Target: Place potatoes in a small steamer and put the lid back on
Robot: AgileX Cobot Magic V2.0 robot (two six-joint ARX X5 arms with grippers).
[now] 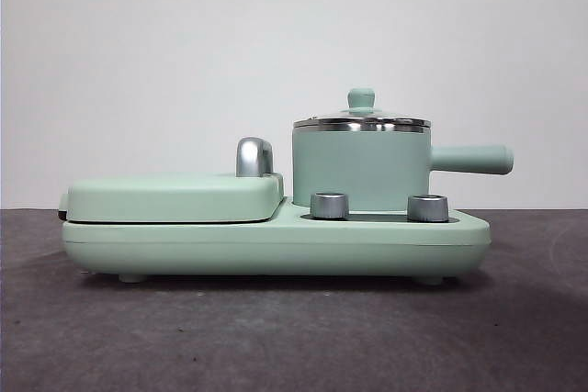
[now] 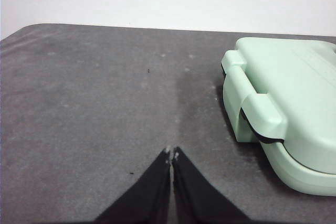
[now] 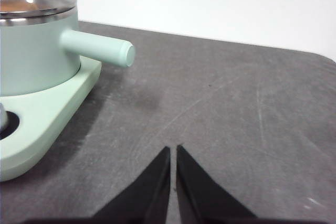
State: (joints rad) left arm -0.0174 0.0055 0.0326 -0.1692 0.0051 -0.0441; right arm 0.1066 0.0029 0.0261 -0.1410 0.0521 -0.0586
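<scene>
In the front view, the small steamer (image 1: 361, 170) is seen right of the centre of the frame, standing on the mint-green base (image 1: 276, 247) of the appliance. The lid (image 1: 361, 120) is seated on its steel rim, with the knob upright. The straight handle (image 1: 471, 159) is directed to the right edge of the frame. The closed griddle section (image 1: 173, 196) is found at the left, and two silver dials (image 1: 329, 206) are placed in front of the pot. No potato and no arm is shown in this view.

In the left wrist view, the left gripper (image 2: 171, 153) is seen at the lower centre with its jaws pressed together and nothing between them. It is held above the bare grey surface (image 2: 94, 108). The griddle section with its hinge end (image 2: 252, 103) is seen at the right of the frame, well apart from the jaws.

In the right wrist view, the right gripper (image 3: 173, 150) is clenched too, and nothing is held. The steamer (image 3: 31, 51) is seen at the upper left. Something orange-brown (image 3: 13, 4) can be noticed under the glass; it is probably the potato, but this cannot be confirmed.

The task is judged as finished or nearly finished. The main risk is seen at the handle (image 3: 100, 48), which is near the right gripper: if it is struck when the arm is moved, the pot can be turned or pushed off its seat. The lid is closed evenly; it is not tilted.
</scene>
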